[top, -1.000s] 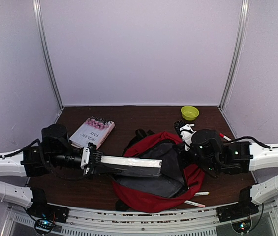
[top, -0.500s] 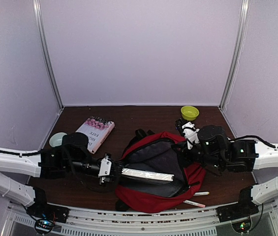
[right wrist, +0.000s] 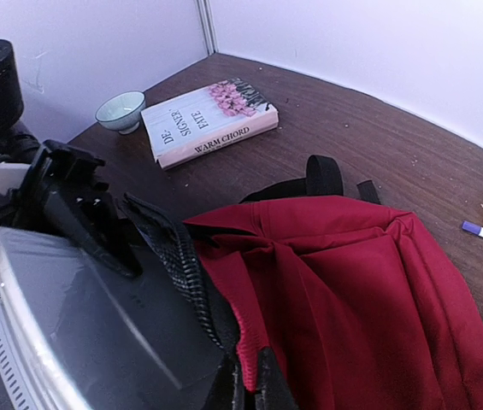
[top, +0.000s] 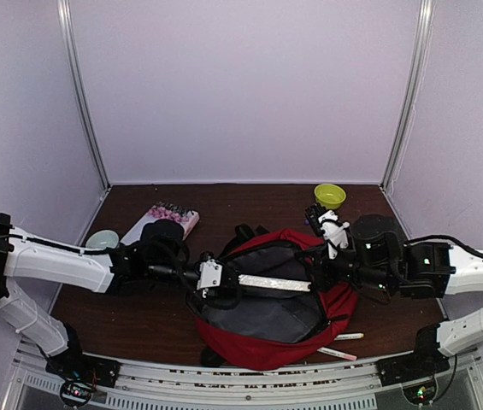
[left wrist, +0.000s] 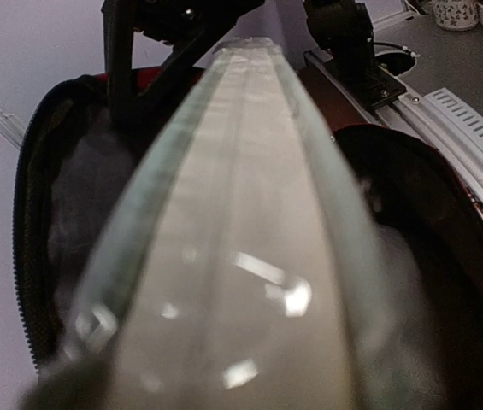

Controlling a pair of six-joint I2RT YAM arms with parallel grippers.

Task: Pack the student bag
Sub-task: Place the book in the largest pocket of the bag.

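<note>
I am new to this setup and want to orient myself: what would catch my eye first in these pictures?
The open red student bag at the near middle of the table, grey lining showing. The left gripper holds a long flat silvery object across its opening while the right gripper pinches its rim. A book lies back left.

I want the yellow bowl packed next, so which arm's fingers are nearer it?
Right. The right fingers pinch the bag at its rim, the bowl just beyond them; the left fingers hold a long flat object at the bag's far side from the bowl.
</note>
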